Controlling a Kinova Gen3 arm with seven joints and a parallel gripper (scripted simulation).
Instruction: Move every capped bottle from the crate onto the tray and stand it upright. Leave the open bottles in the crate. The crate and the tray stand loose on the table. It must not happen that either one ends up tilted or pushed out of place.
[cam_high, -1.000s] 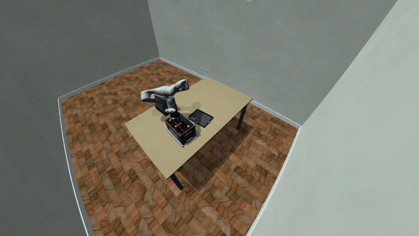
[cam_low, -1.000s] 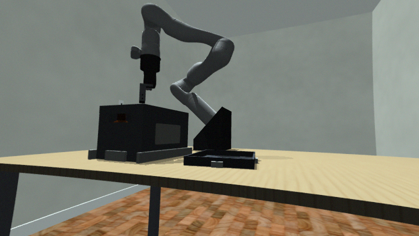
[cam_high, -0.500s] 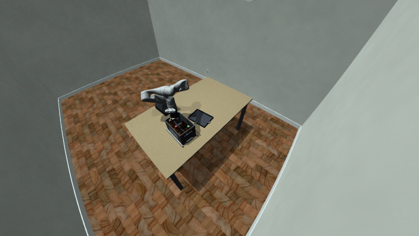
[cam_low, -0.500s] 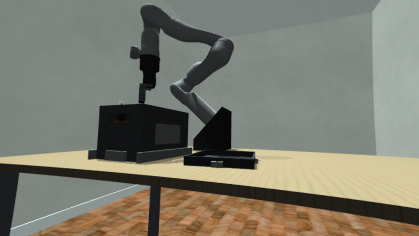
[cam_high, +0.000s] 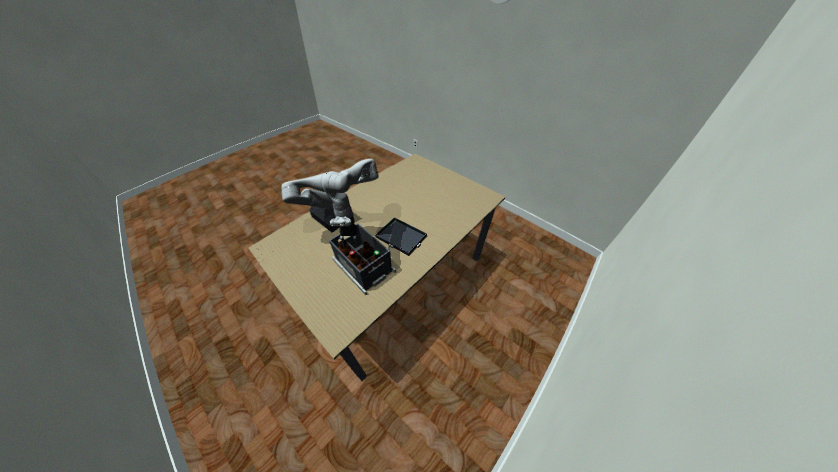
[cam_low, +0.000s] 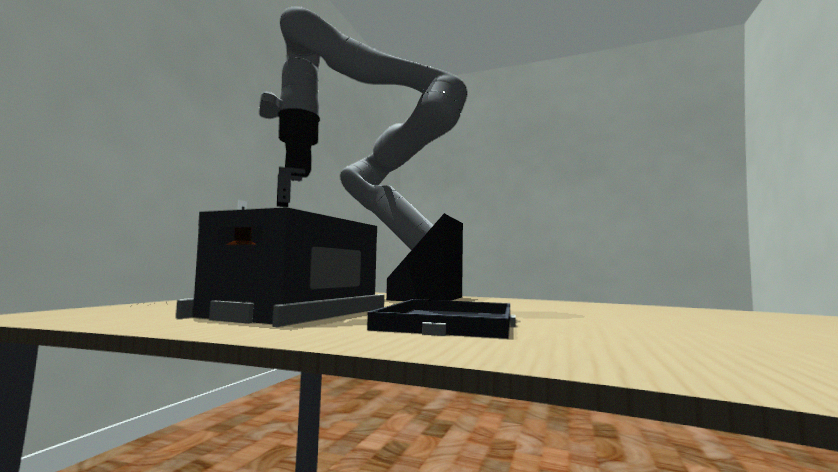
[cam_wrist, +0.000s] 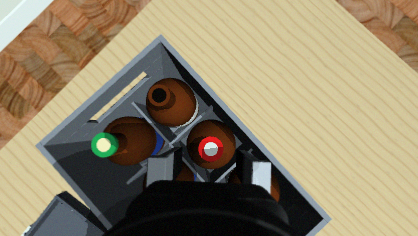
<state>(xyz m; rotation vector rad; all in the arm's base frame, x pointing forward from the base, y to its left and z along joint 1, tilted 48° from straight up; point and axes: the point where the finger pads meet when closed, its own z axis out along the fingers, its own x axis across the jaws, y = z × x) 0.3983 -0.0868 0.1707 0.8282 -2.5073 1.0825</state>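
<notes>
Hung the arm (cam_low: 375, 64) high over the table (cam_low: 586, 345), elbow bent out to the right, wrist pointing straight down. Held the gripper (cam_low: 283, 193) just above the top rim of the crate (cam_low: 281, 263), fingers spread wide with nothing between them. Showed a scrap of brown through the handle slot on the crate's near end, and a small pale tip poking above the rim just left of the gripper. Sat the tray (cam_low: 439, 319) low and flat just beside the crate's right end, close to the dark wedge-shaped base (cam_low: 431, 263).
</notes>
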